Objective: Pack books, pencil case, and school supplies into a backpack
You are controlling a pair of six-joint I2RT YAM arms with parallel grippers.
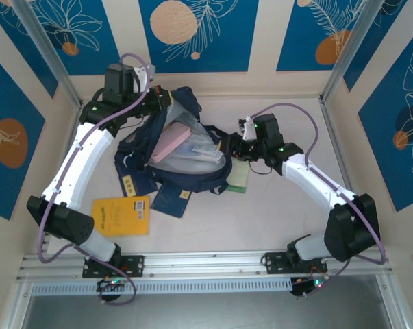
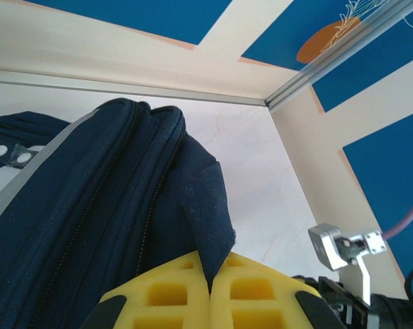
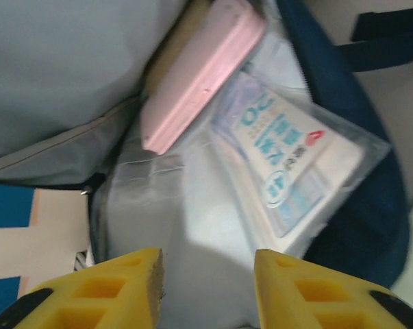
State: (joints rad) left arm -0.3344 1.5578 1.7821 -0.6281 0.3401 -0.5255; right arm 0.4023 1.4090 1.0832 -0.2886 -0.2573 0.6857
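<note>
Backpack [image 1: 192, 182] is lying mid-table. We are noting the left gripper [image 2: 209, 284] pinching its far rim and the right gripper [image 3: 207, 274] hanging open over its mouth. Pink case [image 3: 203, 72] and clear packet [image 3: 288, 161] are sitting inside. Books [image 1: 122, 216] and pale green pad [image 1: 238, 178] are waiting outside.

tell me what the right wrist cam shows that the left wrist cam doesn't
Right wrist: the open inside of the backpack, where a pink case and a clear packet with blue print lie against the grey lining, with the right end effector open in front of them.
Left wrist: the backpack's navy outside and zip, a fold of it pinched in the left end effector, plus the table and a wall corner.
Both: navy backpack fabric, and yellow fingers at the bottom edge.
</note>
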